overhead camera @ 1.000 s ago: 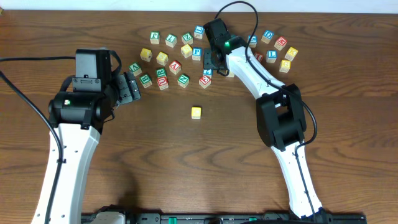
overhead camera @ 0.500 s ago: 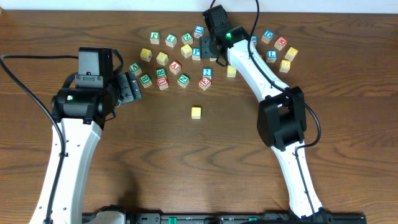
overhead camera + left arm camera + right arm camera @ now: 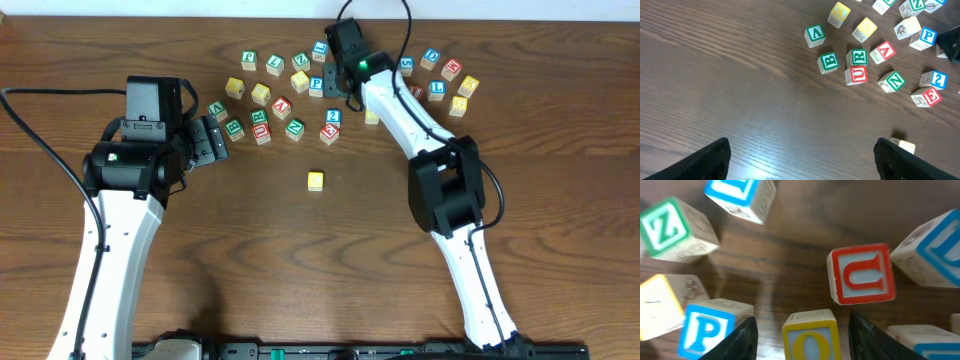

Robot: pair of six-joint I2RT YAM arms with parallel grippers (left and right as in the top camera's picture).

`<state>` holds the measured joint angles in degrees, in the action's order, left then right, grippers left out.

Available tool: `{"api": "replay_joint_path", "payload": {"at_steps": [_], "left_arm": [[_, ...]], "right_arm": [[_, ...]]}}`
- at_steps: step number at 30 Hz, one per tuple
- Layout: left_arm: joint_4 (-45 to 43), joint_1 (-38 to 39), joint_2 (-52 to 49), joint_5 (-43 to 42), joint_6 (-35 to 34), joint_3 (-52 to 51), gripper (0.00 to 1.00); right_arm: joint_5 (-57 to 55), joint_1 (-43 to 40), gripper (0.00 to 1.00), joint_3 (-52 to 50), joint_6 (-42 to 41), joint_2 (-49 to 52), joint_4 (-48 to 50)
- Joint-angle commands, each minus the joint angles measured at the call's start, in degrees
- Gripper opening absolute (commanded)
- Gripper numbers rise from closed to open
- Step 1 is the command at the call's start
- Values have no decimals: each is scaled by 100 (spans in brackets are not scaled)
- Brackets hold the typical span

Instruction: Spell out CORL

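Overhead: the right gripper (image 3: 338, 85) sits low in the far cluster beside the blue P block (image 3: 316, 84). It has moved only slightly there. A lone yellow block (image 3: 315, 180) has stayed alone at mid-desk (image 3: 250, 260).

Left wrist: the left gripper (image 3: 800, 165) hangs spread and empty, with the green R block (image 3: 856, 56) ahead.

Right wrist: the jaws straddle the yellow O block (image 3: 810, 335), not yet clamped. The neighbouring blocks crowd close, but the P block is outside the jaws.
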<state>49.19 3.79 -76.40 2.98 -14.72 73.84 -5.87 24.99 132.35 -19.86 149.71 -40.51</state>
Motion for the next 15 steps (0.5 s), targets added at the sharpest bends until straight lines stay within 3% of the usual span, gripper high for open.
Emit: {"api": "replay_joint_path", "payload": {"at_steps": [1,5,15], "left_arm": [[-2,-28,-35,70,96,26,90],[-2,-28,-35,70,94,26,90],[-2,-28,-35,70,94,26,90]], "right_arm": [[-66,-20,52,-15,63,138,31],[-66,-20,41,-15,63,140,92],[-109,-26,27,-4,195,-153,66]]}}
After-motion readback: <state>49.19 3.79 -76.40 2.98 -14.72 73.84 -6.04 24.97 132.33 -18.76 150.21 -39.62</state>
